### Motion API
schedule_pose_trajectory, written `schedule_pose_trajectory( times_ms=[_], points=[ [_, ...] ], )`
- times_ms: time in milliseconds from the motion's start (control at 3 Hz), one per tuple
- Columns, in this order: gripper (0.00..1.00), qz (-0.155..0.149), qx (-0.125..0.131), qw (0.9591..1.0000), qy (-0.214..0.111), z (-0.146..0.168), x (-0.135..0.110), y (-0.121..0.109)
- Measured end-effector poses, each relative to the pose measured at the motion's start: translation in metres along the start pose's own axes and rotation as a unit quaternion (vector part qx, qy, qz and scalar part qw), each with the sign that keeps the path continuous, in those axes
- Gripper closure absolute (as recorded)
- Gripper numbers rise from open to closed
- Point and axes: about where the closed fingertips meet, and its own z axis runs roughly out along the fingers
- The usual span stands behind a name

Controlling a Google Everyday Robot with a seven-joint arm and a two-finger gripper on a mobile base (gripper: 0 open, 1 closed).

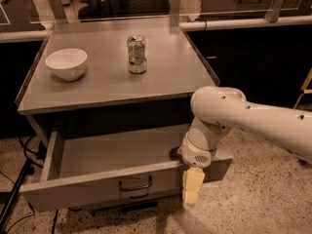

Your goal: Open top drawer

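Subject: top drawer (pixel 92 191) of a grey metal cabinet, seen from above and in front.

Drawer position: the drawer stood pulled well out from under the tabletop (pixel 165 82). Its grey inner floor and left side wall were in plain view. The front panel sat nearest the camera and ran slightly askew, its left end lower in the picture than its right. A small dark loop handle (pixel 135 185) sat at the middle of the panel, with nothing on it.

Gripper (pixel 192 190): located at the right part of the front panel, to the right of the handle and clear of it. Its white wrist housing rested over the panel's top edge. A pale yellow part of the gripper hung down across the outside face of the panel, against it or just in front of it. Whatever lay behind the panel was hidden, so it could not be told how far open the gripper was or whether it gripped the panel.

Arm (pixel 258 123): white, entering from the right edge and bending down at a rounded joint above the drawer's right rear corner.

Tabletop contents: a white bowl (pixel 67 63) stood upright at the left. A drinks can (pixel 137 53) stood upright near the centre, well apart from the bowl.

Surroundings: speckled floor (pixel 263 204), with dark cables (pixel 23 147) at the left of the cabinet.
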Motion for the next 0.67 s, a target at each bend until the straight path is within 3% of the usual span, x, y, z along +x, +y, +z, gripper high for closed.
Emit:
schedule_pose_trajectory(
  times_ms=[333,667],
  points=[
    [0.00,0.027,-0.014,0.9995,-0.010,0.0016,0.0165,0.0375],
    [0.00,0.027,-0.014,0.9995,-0.010,0.0009,0.0163,0.0376]
  ],
)
